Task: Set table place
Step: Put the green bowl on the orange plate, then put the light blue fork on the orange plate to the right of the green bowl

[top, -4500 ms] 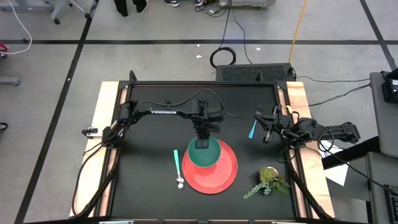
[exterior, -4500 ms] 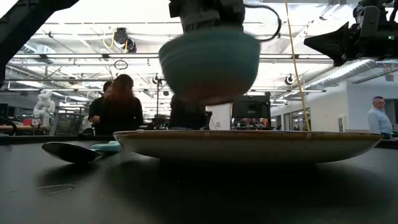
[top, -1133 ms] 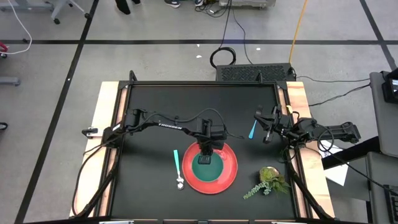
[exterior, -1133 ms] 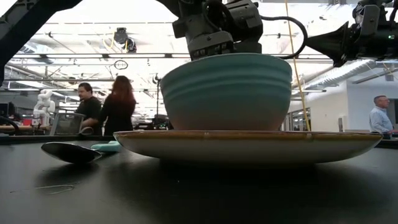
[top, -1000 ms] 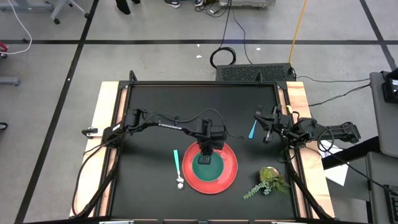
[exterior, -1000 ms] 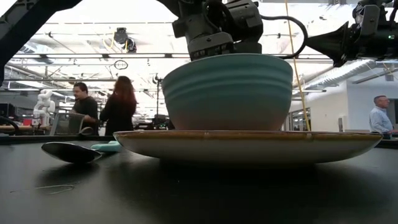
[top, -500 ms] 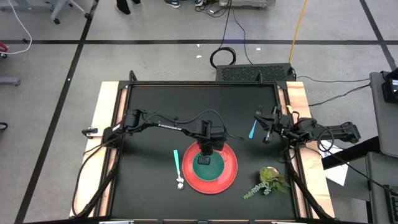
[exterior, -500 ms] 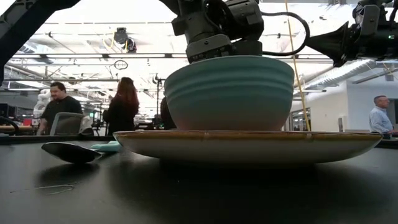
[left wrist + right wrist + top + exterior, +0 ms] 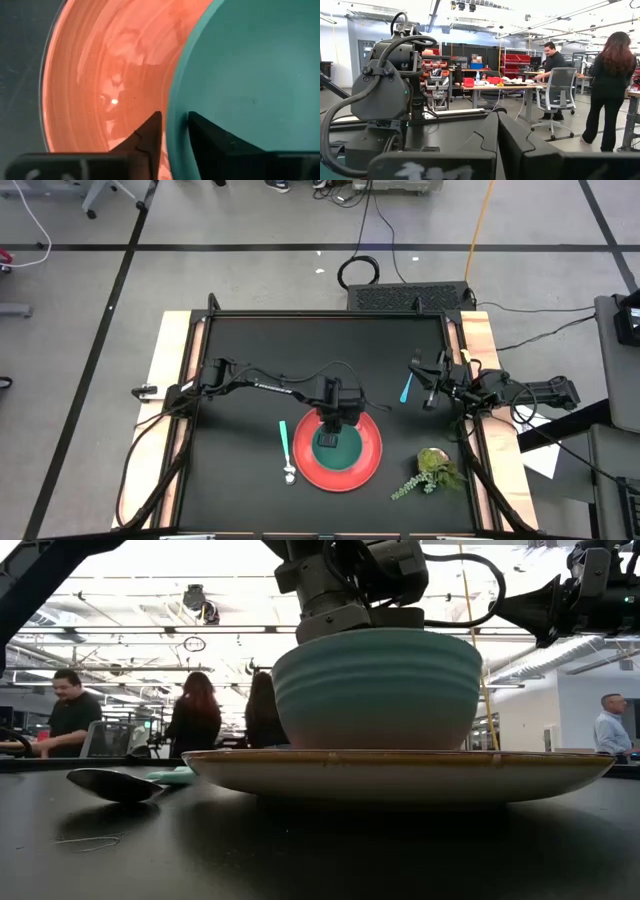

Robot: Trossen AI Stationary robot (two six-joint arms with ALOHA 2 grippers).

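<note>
The green bowl [image 9: 330, 443] stands by its base on the round red plate [image 9: 368, 463], near the table's front middle; the low view shows the bowl [image 9: 377, 690] sitting on the plate [image 9: 400, 775]. My left gripper [image 9: 334, 418] is above the bowl's far rim, shut on it. My right gripper [image 9: 427, 397] waits at the right side of the table, lifted, its fingers shut [image 9: 497, 131] and empty. My left gripper holds the green bowl by its rim [image 9: 176, 120], on the far side of the bowl. One finger [image 9: 205, 131] is inside the bowl and one [image 9: 149, 131] is outside, over the plate. The fingers come from above, pointing down. The bowl stands upright with its base on the red plate.
A spoon with a teal handle [image 9: 286, 448] lies just left of the plate, its metal bowl [image 9: 115, 783] toward the near edge. Another teal utensil [image 9: 406, 388] lies at the back right. A small potted plant [image 9: 433, 469] lies right of the plate. People move in the room behind.
My left gripper has kept its hold on the rim, and the green bowl has slid a little toward the table's right on the plate, staying upright with its base down.
</note>
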